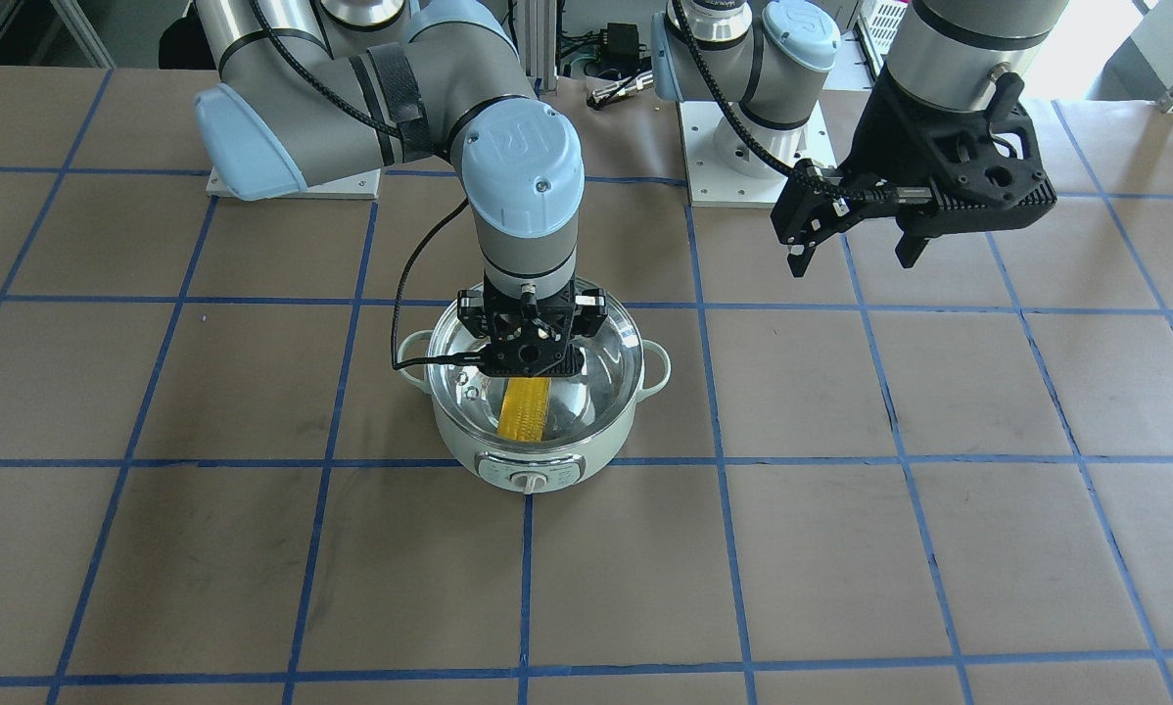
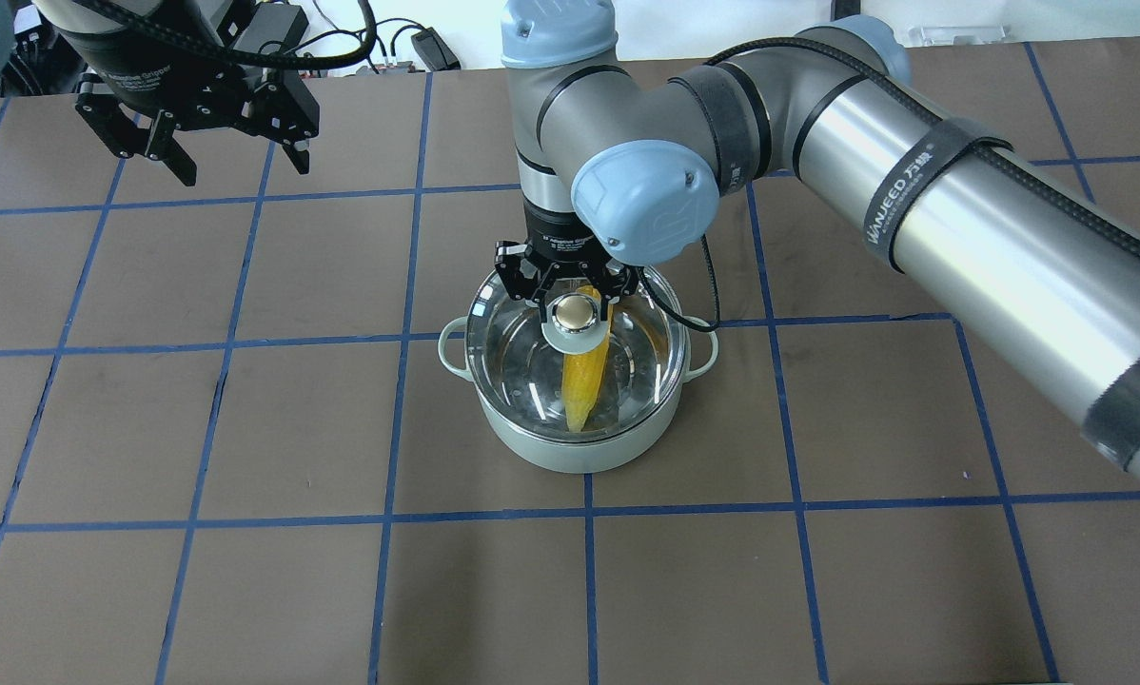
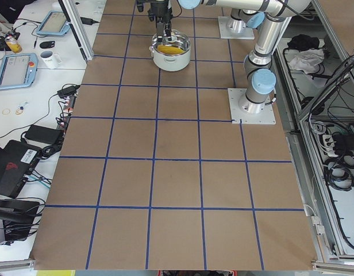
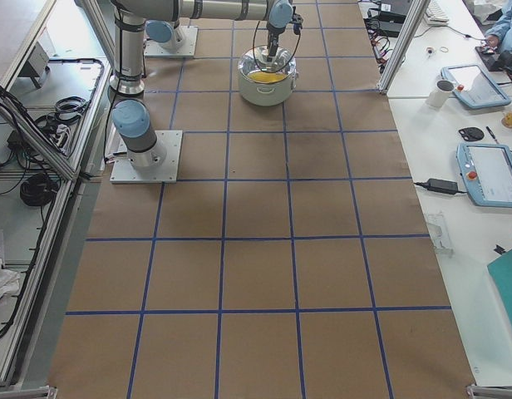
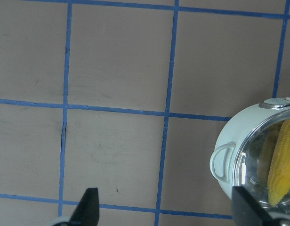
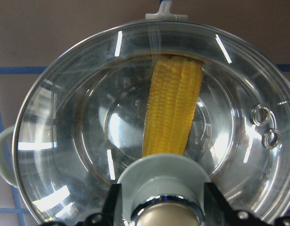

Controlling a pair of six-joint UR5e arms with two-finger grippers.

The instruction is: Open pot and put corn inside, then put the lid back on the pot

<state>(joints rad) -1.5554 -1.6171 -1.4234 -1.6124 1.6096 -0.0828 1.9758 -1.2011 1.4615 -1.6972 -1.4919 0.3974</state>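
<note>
The pale mint-green pot stands mid-table with the clear glass lid seated on it. The yellow corn lies inside under the glass and also shows in the right wrist view. My right gripper is lowered over the lid's beige knob. Its jaws stand either side of the knob at about the width of the pale green base, so it looks open. My left gripper is open and empty. It hovers high over the table, far off to my left of the pot.
The table is brown paper with a grid of blue tape lines. The arm bases stand at the robot's edge of the table. The pot's control knob faces away from the robot.
</note>
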